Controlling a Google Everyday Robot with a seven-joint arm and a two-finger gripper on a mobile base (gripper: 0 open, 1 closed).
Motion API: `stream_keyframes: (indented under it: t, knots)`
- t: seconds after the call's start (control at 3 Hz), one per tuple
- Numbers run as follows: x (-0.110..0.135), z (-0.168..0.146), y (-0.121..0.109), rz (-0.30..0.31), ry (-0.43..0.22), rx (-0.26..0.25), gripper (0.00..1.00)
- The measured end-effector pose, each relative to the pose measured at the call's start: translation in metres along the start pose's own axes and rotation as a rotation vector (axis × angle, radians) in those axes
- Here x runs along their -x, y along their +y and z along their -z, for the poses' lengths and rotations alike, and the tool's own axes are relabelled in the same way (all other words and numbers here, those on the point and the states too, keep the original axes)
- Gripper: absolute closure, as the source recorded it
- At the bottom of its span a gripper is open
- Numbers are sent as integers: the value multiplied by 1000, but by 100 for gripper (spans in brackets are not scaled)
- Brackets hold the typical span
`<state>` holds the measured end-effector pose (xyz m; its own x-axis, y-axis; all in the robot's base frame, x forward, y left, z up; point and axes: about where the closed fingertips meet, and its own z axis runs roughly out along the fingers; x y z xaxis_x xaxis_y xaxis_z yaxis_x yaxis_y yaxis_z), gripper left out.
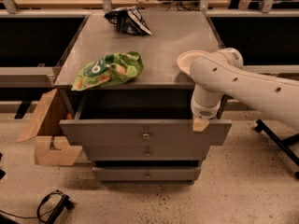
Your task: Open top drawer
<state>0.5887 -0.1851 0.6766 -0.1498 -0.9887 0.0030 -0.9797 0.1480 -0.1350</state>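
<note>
we see the green chip bag (108,70) lying on the cabinet top (163,41). under it the top drawer (112,133) sticks out, partly open. our gripper (201,123) sits on its right top edge, likely to pull it; we cannot tell how wide the gripper is.

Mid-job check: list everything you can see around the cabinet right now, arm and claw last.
top drawer: one, grey, open, under the cabinet top
lower drawers: two, grey, stacked below it
cabinet top: one, grey
green bag: one, green, front left of the top
dark bag: one, black and white, back of the top
plate: one, cream, right edge of the top, partly behind the arm
cardboard box: one, brown, floor left of the cabinet
cable: one, black, floor, lower left
arm: one, white, reaching in from the right
claw: one, tan-tipped, at the top drawer front's upper edge, right of the knob
</note>
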Motion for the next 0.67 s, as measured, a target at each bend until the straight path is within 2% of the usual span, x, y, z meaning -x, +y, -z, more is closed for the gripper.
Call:
stream_keyframes:
  t: [0.67]
  knots:
    - [0,0,0,0,0,0,37]
